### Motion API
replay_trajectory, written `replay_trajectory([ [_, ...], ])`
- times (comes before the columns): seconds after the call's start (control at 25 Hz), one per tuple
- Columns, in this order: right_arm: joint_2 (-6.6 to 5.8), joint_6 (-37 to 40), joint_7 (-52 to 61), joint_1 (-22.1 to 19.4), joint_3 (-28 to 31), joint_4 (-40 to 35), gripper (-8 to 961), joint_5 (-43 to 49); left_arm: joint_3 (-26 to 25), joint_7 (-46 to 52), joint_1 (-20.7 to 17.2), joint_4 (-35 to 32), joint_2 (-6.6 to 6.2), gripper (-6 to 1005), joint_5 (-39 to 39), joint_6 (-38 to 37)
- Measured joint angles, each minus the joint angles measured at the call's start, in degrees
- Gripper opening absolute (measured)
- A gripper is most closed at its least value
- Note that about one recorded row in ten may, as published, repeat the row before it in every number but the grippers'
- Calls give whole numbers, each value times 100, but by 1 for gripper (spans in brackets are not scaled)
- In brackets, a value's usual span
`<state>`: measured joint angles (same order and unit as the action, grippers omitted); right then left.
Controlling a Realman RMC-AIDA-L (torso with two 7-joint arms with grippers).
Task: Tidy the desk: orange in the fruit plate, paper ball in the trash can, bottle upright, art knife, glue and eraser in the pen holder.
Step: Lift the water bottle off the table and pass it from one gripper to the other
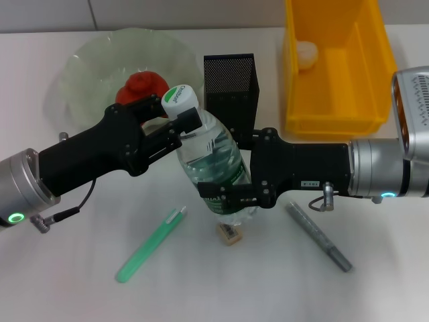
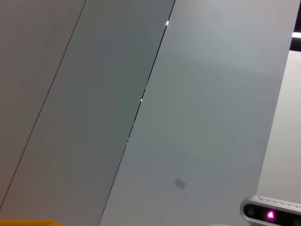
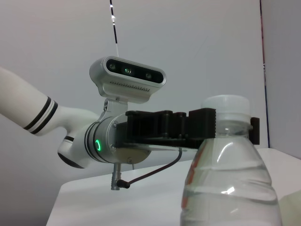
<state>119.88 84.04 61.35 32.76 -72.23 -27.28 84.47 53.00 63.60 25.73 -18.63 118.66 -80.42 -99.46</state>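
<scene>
the bottle (image 1: 213,161) is held near-upright above mid-desk, cap tilted toward the fruit plate (image 1: 87,64). the left gripper (image 1: 175,122) clamps its neck; the right gripper (image 1: 231,194) clamps its lower body from the opposite side.

Not much here to read. The bottle (image 1: 214,164) has dark lettering across its white cap (image 1: 179,98); it's angled off, but I can make out the word "C'estbon". Its dark green label (image 1: 213,192) carries pale print, too small to tell. The eraser (image 1: 228,233) shows a barcode-like mark, no digits legible. A small plate on the right arm (image 1: 310,182) has characters, unreadable.
</scene>
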Motion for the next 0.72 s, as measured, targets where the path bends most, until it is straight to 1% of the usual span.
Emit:
replay_trajectory([
  [0.32, 1, -20, -1, 12, -3, 5, 762, -24, -1, 26, 22, 1, -1, 440, 9, -23],
  [0.56, 1, -47, -373, 33, -6, 184, 762, -343, -8, 32, 78, -48, 12, 441, 58, -46],
  [0.72, 1, -12, -443, 32, -3, 200, 762, -380, 16, 33, 131, -55, 15, 441, 101, -92],
])
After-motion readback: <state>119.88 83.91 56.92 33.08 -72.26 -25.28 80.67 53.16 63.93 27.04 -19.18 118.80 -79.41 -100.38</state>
